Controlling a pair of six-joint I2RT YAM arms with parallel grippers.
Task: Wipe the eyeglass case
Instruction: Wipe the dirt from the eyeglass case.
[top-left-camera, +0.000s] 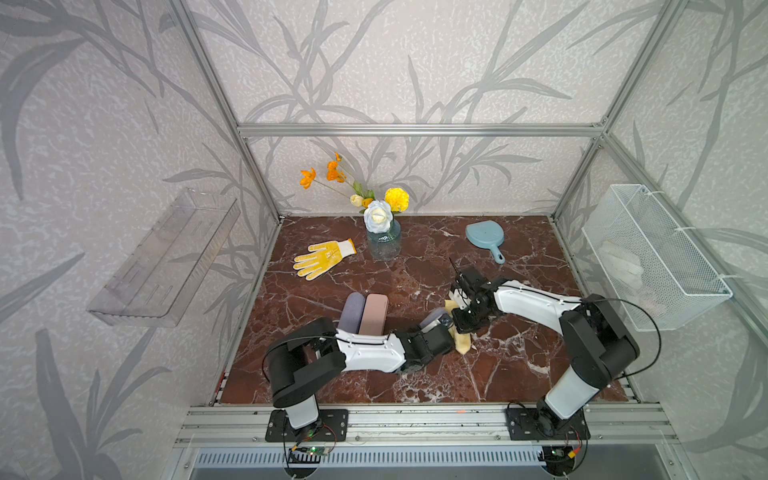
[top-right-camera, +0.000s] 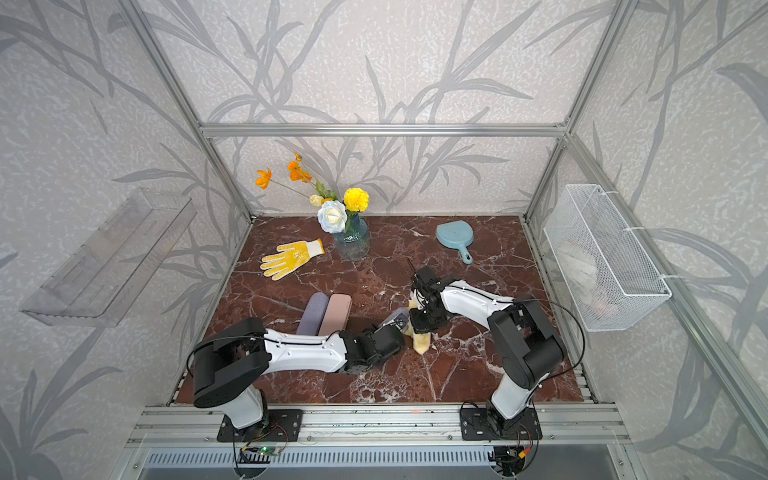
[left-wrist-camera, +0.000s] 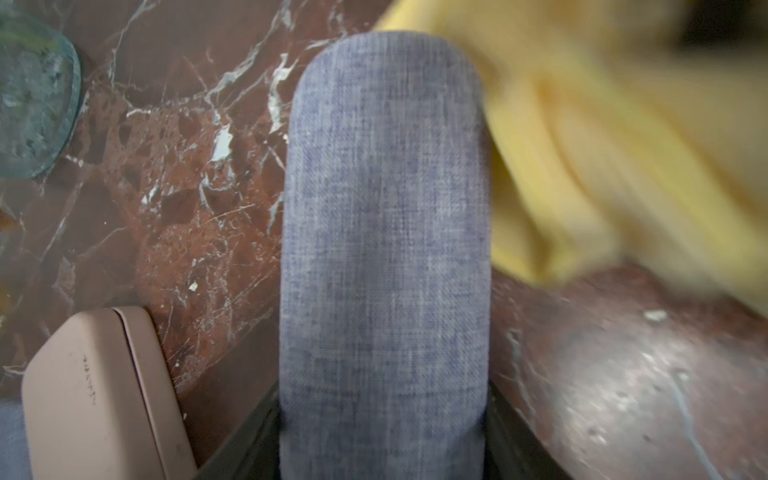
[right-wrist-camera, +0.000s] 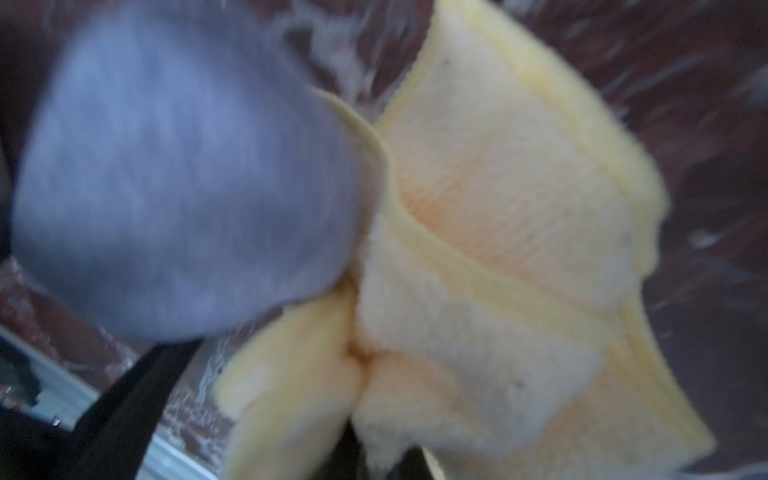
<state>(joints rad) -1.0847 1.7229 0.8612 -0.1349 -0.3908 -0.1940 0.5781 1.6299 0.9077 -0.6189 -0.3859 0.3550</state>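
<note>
My left gripper (top-left-camera: 439, 323) is shut on a blue-grey fabric eyeglass case (left-wrist-camera: 386, 249), held a little above the marble table near its middle; dark fingers (left-wrist-camera: 249, 440) flank the case's near end. In both top views only the case's far end (top-left-camera: 434, 316) (top-right-camera: 395, 318) shows. My right gripper (top-left-camera: 460, 328) is shut on a bunched yellow cloth (right-wrist-camera: 498, 249), which lies against the case's rounded end (right-wrist-camera: 178, 178). The cloth hangs below the gripper (top-left-camera: 463, 343) (top-right-camera: 420, 343). In the left wrist view the cloth (left-wrist-camera: 582, 145) is blurred beside the case.
A purple-grey case (top-left-camera: 351, 311) and a pink case (top-left-camera: 374, 313) lie side by side just behind the left arm. Farther back are a yellow glove (top-left-camera: 322, 258), a glass vase of flowers (top-left-camera: 383, 239) and a blue hand mirror (top-left-camera: 485, 237). A wire basket (top-left-camera: 652, 257) hangs on the right wall.
</note>
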